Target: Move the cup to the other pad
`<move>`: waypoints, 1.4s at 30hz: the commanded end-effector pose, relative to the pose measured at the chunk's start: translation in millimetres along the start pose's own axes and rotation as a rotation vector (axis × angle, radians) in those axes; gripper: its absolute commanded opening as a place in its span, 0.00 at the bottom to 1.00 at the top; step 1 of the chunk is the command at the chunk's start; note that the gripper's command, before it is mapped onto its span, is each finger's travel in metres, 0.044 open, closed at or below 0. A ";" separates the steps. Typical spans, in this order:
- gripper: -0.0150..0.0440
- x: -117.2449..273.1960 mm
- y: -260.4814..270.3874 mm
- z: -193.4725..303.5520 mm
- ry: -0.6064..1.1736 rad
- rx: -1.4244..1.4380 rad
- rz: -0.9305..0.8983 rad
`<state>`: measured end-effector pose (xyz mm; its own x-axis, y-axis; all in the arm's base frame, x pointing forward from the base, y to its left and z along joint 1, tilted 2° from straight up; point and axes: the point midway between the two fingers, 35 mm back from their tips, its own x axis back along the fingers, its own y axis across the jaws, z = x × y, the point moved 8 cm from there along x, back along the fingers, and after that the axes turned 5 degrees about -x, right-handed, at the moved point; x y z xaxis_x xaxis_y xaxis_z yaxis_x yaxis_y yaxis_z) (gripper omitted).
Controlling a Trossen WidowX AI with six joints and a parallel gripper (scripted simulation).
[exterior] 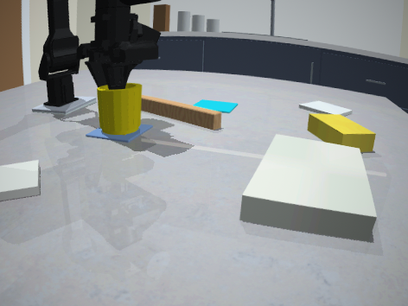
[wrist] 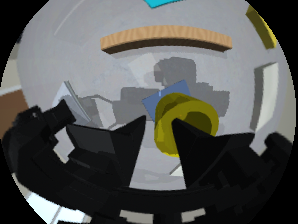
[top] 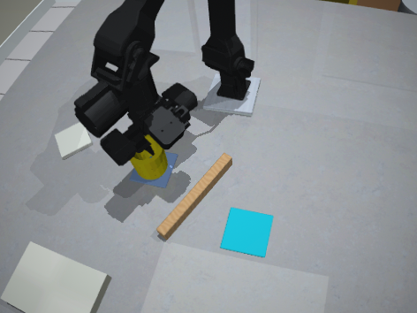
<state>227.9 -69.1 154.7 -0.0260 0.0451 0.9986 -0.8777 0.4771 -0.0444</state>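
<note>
The yellow cup [top: 150, 164] [exterior: 119, 112] [wrist: 166, 135] stands upright on the blue pad [top: 170, 170] [exterior: 144, 130] [wrist: 150, 105], directly below the hand [top: 143, 150] [exterior: 109, 86] [wrist: 158, 119]. The marbles cannot be made out inside it. The hand points down from the bent arm [top: 125, 40] [exterior: 113, 26], its fingers partly open, with a moderate gap between them. In the wrist view one fingertip overlaps the cup's mouth, while the other lies to the side of the cup; whether either touches the wall cannot be told.

The pad's corners show past the cup's foot. Beyond the cup from the hand, the wooden bar [top: 195, 196] [exterior: 181, 112] [wrist: 167, 37] lies between the two pads, crossing the direct way over the surface [top: 327, 177] [exterior: 194, 259] [wrist: 75, 55]. The cyan pad [top: 247, 232] [exterior: 217, 105] [wrist: 162, 2] lies flat on its far side, with open room around its edges. The arm's base plate [top: 212, 103] [exterior: 86, 101] [wrist: 67, 100] is to one side of the hand; the small white tile [top: 72, 141] [exterior: 19, 177] is on the other. The large pale block [top: 55, 278] [exterior: 311, 181] [wrist: 267, 100] and yellow block [exterior: 341, 130] [wrist: 262, 27] sit well apart from the hand.
</note>
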 end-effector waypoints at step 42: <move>0.25 20.5 0.2 -0.6 0.003 0.003 -0.002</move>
<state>227.2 -68.1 164.6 -0.0165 0.0421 0.9990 -0.8804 0.4729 -0.0344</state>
